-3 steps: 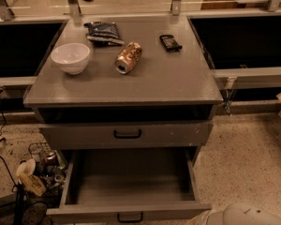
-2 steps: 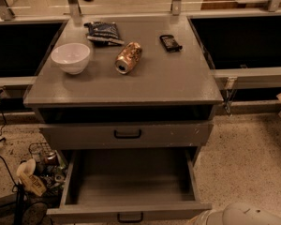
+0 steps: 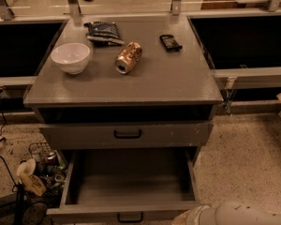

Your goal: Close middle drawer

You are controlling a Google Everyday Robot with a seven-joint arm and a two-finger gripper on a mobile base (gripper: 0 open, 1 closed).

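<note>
Claw (image 3: pixel 193 215) at the bottom edge, right of centre, pale and cut off by the frame, just beside the front right corner of the middle drawer (image 3: pixel 131 184); cannot tell whether clenched or released. Middle drawer pulled far out toward the camera, long tray exposed, black bar handle (image 3: pixel 129 217) at front centre. Wire basket with clutter (image 3: pixel 44 161) on the floor to its left. Above, upper drawer front (image 3: pixel 79 136) pushed in, white chips at its right end. Counter (image 3: pixel 168 78) on top carries a white bowl (image 3: pixel 70 57) at left, a can (image 3: pixel 128 57) lying on its side mid-counter, a small black object (image 3: pixel 170 42) further right, and a dark packet (image 3: pixel 103 32) at the back.
</note>
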